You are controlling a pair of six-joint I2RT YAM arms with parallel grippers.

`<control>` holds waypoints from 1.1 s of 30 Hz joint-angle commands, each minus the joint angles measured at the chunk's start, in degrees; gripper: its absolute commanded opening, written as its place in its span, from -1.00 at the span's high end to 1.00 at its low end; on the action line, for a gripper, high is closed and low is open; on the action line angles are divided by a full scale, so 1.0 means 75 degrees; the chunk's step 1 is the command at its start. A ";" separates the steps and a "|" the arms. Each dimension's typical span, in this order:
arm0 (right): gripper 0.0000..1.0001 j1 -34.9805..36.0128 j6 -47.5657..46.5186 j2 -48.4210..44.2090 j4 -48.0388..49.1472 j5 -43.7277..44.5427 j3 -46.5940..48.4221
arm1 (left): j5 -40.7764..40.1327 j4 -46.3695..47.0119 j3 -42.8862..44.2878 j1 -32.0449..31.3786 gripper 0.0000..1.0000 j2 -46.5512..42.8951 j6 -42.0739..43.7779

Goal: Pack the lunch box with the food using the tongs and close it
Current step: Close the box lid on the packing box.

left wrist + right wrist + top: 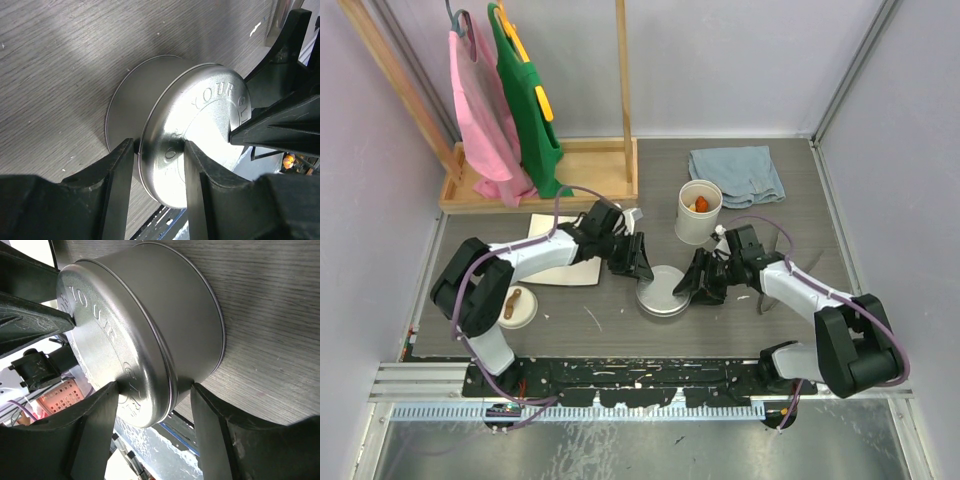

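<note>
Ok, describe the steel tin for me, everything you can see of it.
The steel tin is shallow, round, of shiny bare metal, standing upright on the grey wood-grain table. Its flat lid sits on it, with raised lettering round the edge; only "YOUR" reads clearly. The left gripper and right gripper straddle its rim from opposite sides, one finger over the lid, one beside the wall; whether they clamp it is unclear. Its contents are hidden.

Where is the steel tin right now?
In the top view the tin sits lidded on the table, centre front, between the left gripper and right gripper, just nearer than the white tub.
</note>
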 commanded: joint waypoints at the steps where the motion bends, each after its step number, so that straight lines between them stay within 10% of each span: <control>1: -0.22 0.0243 -0.0276 -0.0080 0.0629 0.0674 -0.0331 | 0.0442 0.0579 -0.0650 -0.0359 0.16 0.0150 -0.0467; 12: -0.05 0.0237 0.0646 -0.0593 0.2458 0.0550 -0.1610 | 0.0456 0.0651 -0.0716 -0.0373 0.01 -0.0047 -0.0472; 33: -0.35 0.0237 -0.0231 -0.0283 0.2636 -0.1189 -0.1665 | -0.0047 0.1844 -0.1717 -0.0545 -0.03 -0.0834 -0.1404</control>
